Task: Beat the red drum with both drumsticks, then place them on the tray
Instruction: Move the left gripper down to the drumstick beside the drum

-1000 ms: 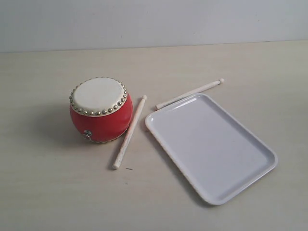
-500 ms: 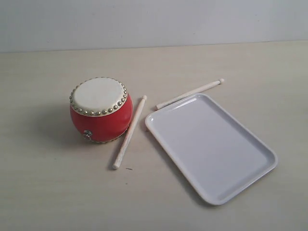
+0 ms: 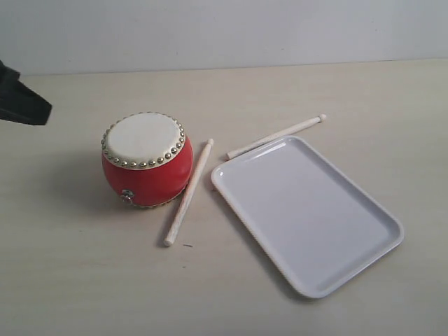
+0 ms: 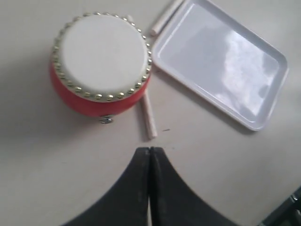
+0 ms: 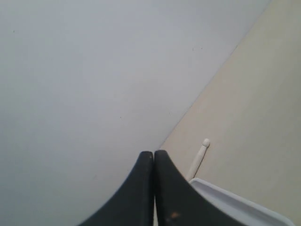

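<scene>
Both sets of jaws clenched empty; red drum [image 4: 100, 61] in left wrist view, only drumstick [image 5: 198, 159] and tray [image 5: 240, 207] corner in right

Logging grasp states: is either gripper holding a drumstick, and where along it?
Nothing: left gripper and right gripper are shut empty; both drumsticks lie on the table.

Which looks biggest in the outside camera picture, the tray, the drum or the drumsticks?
1. tray
2. red drum
3. drumsticks, both about alike: stick by the drum, stick by the tray
</scene>
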Controlling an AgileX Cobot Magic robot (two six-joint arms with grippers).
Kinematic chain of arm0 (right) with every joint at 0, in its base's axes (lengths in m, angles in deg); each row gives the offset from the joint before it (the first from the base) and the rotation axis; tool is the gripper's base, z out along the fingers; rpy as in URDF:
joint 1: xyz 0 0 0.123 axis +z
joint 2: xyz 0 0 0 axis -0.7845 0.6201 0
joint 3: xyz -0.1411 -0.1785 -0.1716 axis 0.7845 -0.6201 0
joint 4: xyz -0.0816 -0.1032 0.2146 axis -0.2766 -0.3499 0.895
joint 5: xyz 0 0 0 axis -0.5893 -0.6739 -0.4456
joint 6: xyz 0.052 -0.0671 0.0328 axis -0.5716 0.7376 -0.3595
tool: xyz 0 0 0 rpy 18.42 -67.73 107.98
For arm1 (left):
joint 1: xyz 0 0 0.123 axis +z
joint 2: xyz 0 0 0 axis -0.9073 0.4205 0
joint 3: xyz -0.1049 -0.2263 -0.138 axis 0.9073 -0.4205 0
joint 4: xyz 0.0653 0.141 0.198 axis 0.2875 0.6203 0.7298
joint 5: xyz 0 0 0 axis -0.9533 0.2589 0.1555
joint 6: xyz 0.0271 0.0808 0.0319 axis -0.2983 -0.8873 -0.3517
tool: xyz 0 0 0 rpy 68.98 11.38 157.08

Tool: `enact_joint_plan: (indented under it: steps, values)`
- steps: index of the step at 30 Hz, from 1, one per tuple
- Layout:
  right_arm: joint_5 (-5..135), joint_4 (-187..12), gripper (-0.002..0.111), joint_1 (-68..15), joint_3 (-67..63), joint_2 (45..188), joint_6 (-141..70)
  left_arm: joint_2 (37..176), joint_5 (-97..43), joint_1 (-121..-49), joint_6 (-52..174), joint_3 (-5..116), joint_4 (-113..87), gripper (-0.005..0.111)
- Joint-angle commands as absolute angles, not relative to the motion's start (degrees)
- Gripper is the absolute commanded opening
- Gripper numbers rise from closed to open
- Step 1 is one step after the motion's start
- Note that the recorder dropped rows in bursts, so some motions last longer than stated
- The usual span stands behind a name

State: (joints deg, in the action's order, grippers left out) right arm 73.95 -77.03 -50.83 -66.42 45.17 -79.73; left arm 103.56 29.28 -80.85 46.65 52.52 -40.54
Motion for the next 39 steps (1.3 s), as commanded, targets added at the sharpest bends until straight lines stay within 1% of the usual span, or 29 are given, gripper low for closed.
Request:
enact_joint_plan:
  steps: [1, 5, 7, 9, 11, 17, 20, 23, 27, 29, 34, 39]
  values:
    - [72.78, -77.36, 0.0, -50.7, -66.68, 44.81, -78.48, 106.15, 30.17, -81.78, 45.83, 52.95, -46.65, 0.0]
    - [71.47, -77.36, 0.0, -50.7, -66.68, 44.81, -78.48, 107.75, 31.34, -81.87, 46.18, 51.73, -49.29, 0.0]
    - [71.34, -77.36, 0.0, -50.7, -66.68, 44.81, -78.48, 108.83, 31.66, -83.26, 46.18, 51.73, -50.05, 0.001]
    - [72.24, -77.36, 0.0, -50.7, -66.68, 44.81, -78.48, 110.12, 30.6, -86.22, 48.29, 51.73, -48.34, 0.004]
    - [72.59, -77.36, 0.0, -50.7, -66.68, 44.81, -78.35, 111.47, 28.77, -90.75, 52.41, 51.73, -44.68, 0.007]
    - [72.73, -77.6, 0.0, -50.7, -66.68, 44.81, -77.38, 116.06, 23.76, -105.55, 74.66, 52.4, -25.25, 0.008]
    - [72.73, -77.6, 0.0, -50.7, -66.68, 44.81, -77.38, 117.97, 20.8, -109.36, 83.91, 52.4, -21.66, 0.01]
    - [72.73, -77.6, 0.0, -50.7, -66.68, 44.81, -77.38, 119.85, 19.39, -110.97, 86.48, 52.4, -21.68, 0.018]
    - [73.26, -77.6, 0.0, -50.7, -66.68, 44.81, -77.03, 122.51, 20.19, -110.97, 88.49, 52.4, -21.8, 0.03]
    - [73.22, -77.6, 0.0, -50.7, -66.68, 44.81, -77.03, 123.83, 20.19, -110.97, 88.88, 52.4, -22.34, 0.034]
    - [73.22, -77.6, 0.0, -50.7, -66.68, 44.81, -77.03, 127.4, 19.55, -110.97, 89.7, 52.4, -22.35, 0.038]
    - [73.22, -77.6, 0.0, -50.7, -66.68, 44.81, -77.03, 130.61, 18.04, -110.97, 89.7, 52.4, -21.27, 0.038]
